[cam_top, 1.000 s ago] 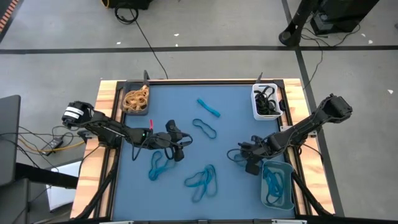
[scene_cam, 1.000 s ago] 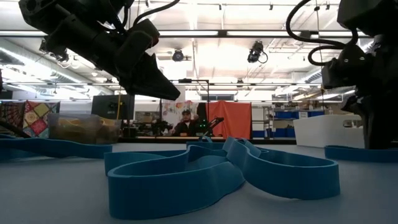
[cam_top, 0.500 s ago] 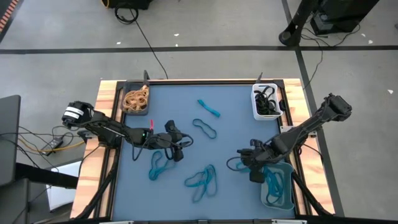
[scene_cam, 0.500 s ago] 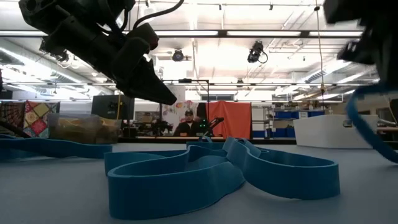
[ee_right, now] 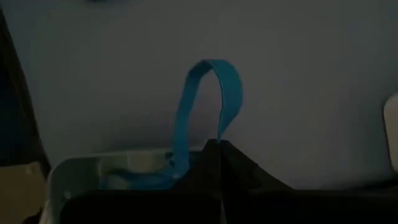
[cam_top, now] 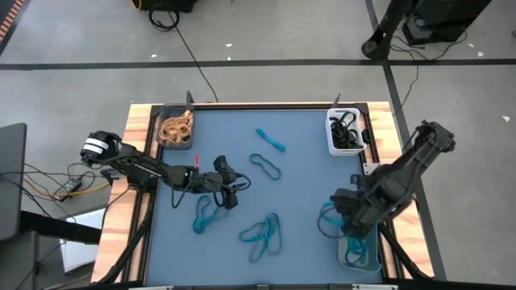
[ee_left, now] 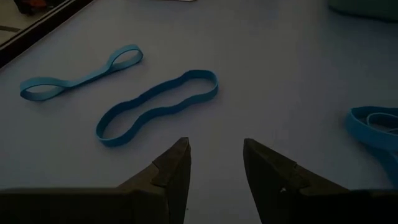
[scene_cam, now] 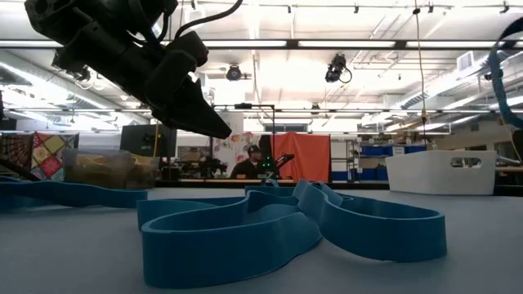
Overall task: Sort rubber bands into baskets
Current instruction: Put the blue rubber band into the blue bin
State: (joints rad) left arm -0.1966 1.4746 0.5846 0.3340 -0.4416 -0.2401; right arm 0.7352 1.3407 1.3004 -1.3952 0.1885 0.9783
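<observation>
My right gripper (cam_top: 345, 217) is shut on a blue rubber band (cam_top: 326, 219) at the near right, beside the grey-teal basket (cam_top: 371, 256), which holds other blue bands. In the low view the band (scene_cam: 502, 73) shows high at the right edge. My left gripper (cam_top: 231, 190) is open and empty above the table's left middle; its wrist view shows two blue bands (ee_left: 158, 106) (ee_left: 81, 71) flat on the table ahead of the fingers. More blue bands (cam_top: 260, 231) (cam_top: 204, 213) lie near the front. My right gripper pinches the blue band at one spot of its loop (ee_right: 219, 135) between its shut fingertips. The band arches out beyond the fingertips, and its other strand (ee_right: 180, 146) runs back toward the basket's rim (ee_right: 74, 167). The band is lifted off the table.
A dark basket with tan bands (cam_top: 176, 129) stands at the far left corner. A white basket with black bands (cam_top: 345, 131) stands at the far right. Blue bands (cam_top: 270, 139) (cam_top: 266, 165) lie mid-table. A person sits in the room beyond the table (scene_cam: 254, 160).
My right gripper has gone toward the table's near right corner and up, toward the grey-teal basket, carrying the blue band, which has come off the table.
</observation>
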